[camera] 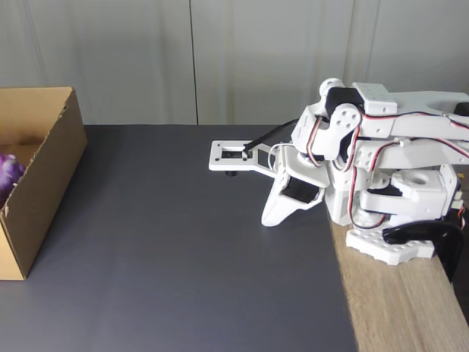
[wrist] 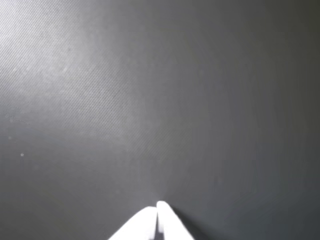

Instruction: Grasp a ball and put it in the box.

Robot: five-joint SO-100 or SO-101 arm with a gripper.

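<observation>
The brown cardboard box (camera: 44,176) stands at the left edge of the fixed view on the dark mat. Inside it, against its right side, a purple bumpy ball (camera: 9,172) shows partly, cut off by the frame edge. My white gripper (camera: 270,218) hangs folded close to the arm's base at the right, far from the box, its tips low over the mat. In the wrist view the two white fingertips (wrist: 156,207) meet at the bottom edge, shut with nothing between them, over bare dark mat.
The dark grey mat (camera: 183,257) covers most of the table between box and arm. A wooden table strip (camera: 396,308) runs along the right, where the arm's base (camera: 399,246) is clamped. A pale curtain hangs behind.
</observation>
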